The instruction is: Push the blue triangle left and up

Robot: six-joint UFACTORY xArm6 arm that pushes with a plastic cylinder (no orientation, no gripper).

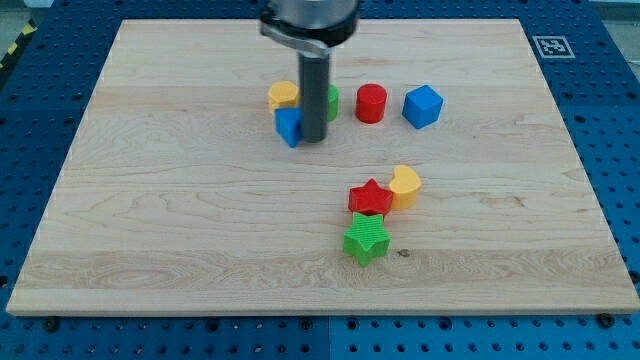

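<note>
Blue triangle (pixel 288 126) half-hidden beside my tip (pixel 313 139)

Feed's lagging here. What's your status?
My tip against blue triangle's right side. Yellow block touching just above it, in the up-left path. Green block behind rod.

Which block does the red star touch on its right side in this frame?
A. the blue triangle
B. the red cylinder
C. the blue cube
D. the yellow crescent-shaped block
D: the red star sits against the yellow crescent-shaped block near the board's centre, while the blue cube and red cylinder stand apart further up, and the blue triangle is by my tip.
</note>
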